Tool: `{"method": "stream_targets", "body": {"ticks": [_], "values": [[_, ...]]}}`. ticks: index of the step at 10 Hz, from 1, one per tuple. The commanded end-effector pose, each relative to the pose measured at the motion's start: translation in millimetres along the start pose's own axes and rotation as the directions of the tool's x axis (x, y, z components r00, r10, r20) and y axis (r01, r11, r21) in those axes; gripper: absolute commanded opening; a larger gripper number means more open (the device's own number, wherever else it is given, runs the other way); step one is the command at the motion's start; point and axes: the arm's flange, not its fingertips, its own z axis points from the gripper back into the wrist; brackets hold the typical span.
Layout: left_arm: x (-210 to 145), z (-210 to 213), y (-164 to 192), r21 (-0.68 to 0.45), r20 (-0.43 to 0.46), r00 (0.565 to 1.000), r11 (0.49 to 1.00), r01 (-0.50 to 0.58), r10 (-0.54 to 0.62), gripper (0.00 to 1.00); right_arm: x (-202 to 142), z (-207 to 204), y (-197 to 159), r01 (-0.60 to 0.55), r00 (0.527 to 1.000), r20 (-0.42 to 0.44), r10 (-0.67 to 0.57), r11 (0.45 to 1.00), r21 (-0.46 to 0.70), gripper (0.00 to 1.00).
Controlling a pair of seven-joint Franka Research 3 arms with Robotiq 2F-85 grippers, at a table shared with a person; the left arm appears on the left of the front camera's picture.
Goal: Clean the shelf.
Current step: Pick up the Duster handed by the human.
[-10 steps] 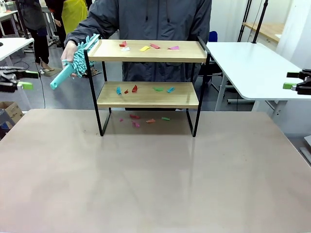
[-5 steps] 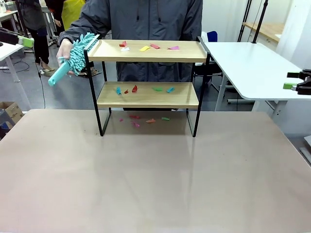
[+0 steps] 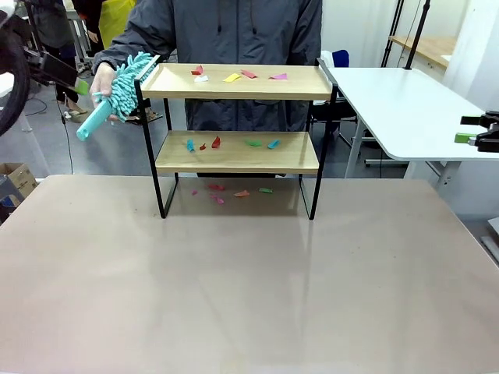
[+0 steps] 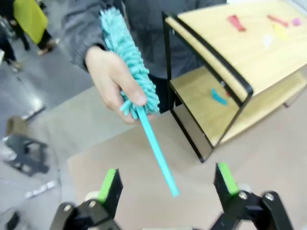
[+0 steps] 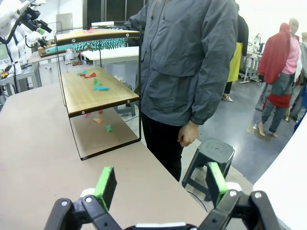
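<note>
Beige table, scrap-littered shelf — hand with teal duster beside it — left gripper, right gripper agape

No writing, label, brand mark or number is legible anywhere: not on the two-tier light wooden shelf in a thin black metal frame, the fluffy teal duster, or the person's grey jacket.
</note>
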Motion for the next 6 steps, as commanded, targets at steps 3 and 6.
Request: {"method": "stream_targets", "body": {"ticks": [3,6], "values": [[0.0,0.0,0.0,0.0,0.0,1.0,1.0,0.0,0.0,1.0,3.1,-1.9,0.5,-0.005,1.0,0.003,0.005,1.0,0.002,1.0],[2.2,-4.5,0.0,-0.009,-0.016,1.0,1.0,0.009,-0.01,1.0,3.1,-1.9,0.5,-0.005,1.0,0.003,0.005,1.0,0.002,1.0]]}}
